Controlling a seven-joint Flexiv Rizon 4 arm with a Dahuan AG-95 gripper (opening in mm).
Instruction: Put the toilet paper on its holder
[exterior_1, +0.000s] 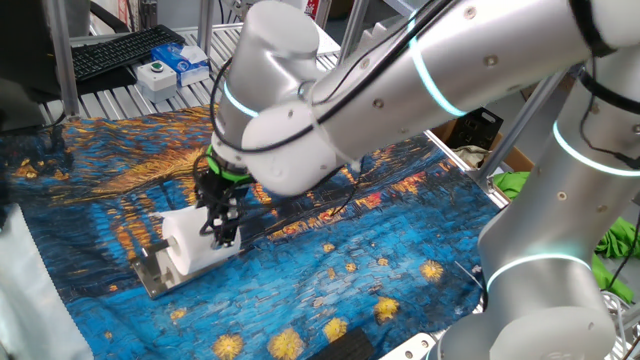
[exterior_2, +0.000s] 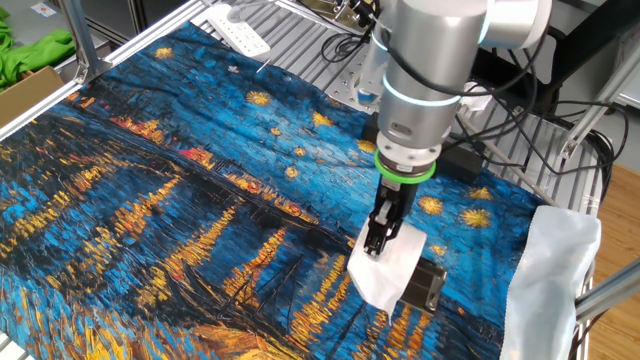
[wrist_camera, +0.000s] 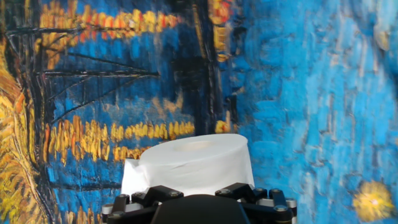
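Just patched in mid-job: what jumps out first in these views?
The painted blue-and-gold cloth covers most of the table. On it, the big white arm comes down over the roll, with the gripper at the roll's top. The roll lies at the grey holder near the cloth's edge; whether it is seated on the bar, I cannot tell.

One toilet paper roll (exterior_1: 190, 243), one holder (exterior_2: 424, 284), one gripper (exterior_1: 224, 233), one patterned cloth (exterior_2: 150, 200)
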